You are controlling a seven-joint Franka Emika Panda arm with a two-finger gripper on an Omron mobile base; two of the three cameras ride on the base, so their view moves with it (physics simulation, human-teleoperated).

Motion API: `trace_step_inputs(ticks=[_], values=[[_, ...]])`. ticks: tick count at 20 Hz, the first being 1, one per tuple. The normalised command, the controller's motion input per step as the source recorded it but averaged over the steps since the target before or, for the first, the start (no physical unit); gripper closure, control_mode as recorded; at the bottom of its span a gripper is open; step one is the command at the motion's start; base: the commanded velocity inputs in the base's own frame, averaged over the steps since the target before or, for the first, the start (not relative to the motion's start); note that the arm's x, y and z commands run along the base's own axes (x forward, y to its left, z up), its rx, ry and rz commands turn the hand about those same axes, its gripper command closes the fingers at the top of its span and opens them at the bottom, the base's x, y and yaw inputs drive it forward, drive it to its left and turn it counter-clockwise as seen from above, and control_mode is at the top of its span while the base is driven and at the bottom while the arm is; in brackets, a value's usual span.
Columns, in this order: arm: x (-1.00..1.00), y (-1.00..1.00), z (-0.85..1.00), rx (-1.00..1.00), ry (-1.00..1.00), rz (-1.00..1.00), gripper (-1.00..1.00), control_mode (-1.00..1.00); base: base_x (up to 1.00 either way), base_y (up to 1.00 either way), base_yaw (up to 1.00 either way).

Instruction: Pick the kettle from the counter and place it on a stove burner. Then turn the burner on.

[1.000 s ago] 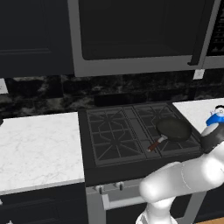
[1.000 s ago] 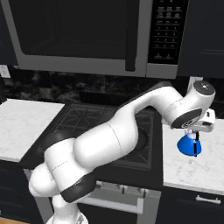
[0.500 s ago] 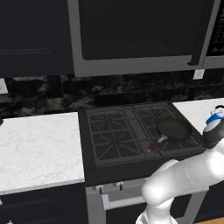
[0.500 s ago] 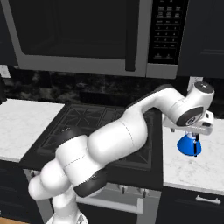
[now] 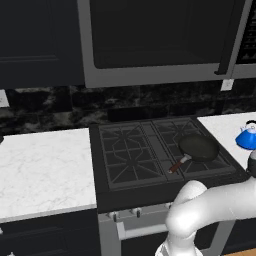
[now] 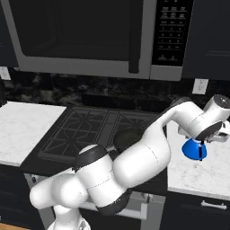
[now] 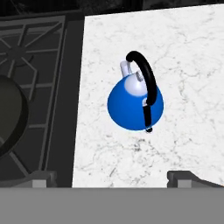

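The kettle (image 7: 135,103) is sitting on the counter (image 7: 183,52), right of the cooktop (image 5: 160,150) and apart from its edge. A pan (image 5: 199,148) is lying on the cooktop's right front burner (image 5: 200,155), handle pointing toward the front left. The microwave (image 6: 90,36) is hanging above the cooktop. The gripper (image 7: 111,177) is hovering above the counter, just in front of the kettle. More counter is lying left of the cooktop.
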Motion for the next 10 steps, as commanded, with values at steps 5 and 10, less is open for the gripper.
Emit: trace_step_inputs(ticks=[5,10], values=[[0.09,0.0,-0.01,0.0,0.0,0.0,-1.0,-1.0,0.0,0.0,0.0],[0.05,0.0,-0.19,0.0,0.0,0.0,-1.0,-1.0,0.0,0.0,0.0]])
